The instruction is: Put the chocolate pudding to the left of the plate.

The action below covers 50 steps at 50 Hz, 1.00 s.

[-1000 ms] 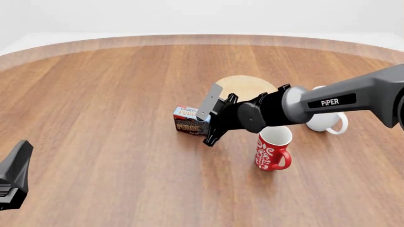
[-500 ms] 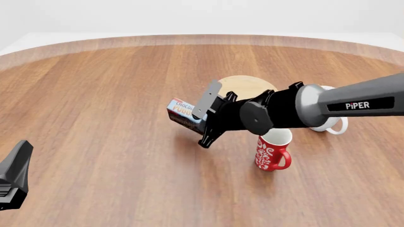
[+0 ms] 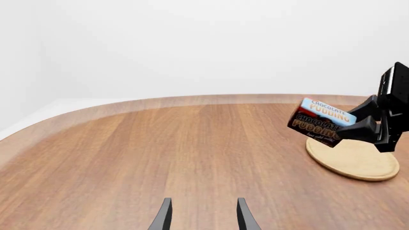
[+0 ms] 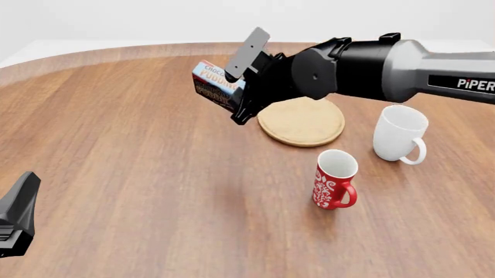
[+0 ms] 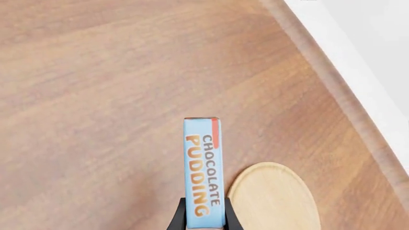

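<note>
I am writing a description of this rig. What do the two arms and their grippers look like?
The right arm is a thick grey tube marked "PiPER" in white, ending in black rounded joints and a black right gripper beneath a flat grey plate. The left gripper has two thin, dark, pointed fingers. No cables are visible.

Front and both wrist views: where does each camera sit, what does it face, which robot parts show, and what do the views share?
Front: above and behind the arms, facing down the table; shows right gripper and left gripper.
Left wrist: low behind the left gripper, looking across at the plate.
Right wrist: looks down along the fingers.
Shared: chocolate pudding and plate.
</note>
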Tool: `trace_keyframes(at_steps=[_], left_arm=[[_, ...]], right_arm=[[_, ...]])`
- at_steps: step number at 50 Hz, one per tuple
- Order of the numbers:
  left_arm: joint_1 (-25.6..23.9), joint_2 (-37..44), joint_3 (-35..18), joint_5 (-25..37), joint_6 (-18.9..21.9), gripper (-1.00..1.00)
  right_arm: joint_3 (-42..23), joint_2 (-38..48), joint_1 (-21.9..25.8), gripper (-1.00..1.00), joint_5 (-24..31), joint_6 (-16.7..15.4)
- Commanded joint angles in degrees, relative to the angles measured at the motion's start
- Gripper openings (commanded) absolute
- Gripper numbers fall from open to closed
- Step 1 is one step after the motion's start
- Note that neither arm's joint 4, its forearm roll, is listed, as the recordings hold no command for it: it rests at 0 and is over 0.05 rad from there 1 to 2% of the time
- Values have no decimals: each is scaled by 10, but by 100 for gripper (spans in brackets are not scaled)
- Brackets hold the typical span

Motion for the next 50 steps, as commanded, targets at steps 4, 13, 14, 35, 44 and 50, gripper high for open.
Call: trace_keyframes(at_steps=[4, 13, 14, 35, 44, 50], left_arm=[[0, 0, 0, 0, 0, 100], [0, 0, 0, 0, 0, 100], [0, 0, 0, 0, 0, 100], [0, 0, 0, 0, 0, 100], [0, 0, 0, 0, 0, 100], [0, 0, 0, 0, 0, 100]], right_arm=[[-159, 80, -6, -100, 78, 17], [-271, 159, -14, -100, 119, 10], [-292, 173, -15, -100, 128, 8], [-537, 350, -65, -100, 232, -16], [-633, 409, -69, -100, 290, -23], [-711, 449, -67, -100, 331, -31]])
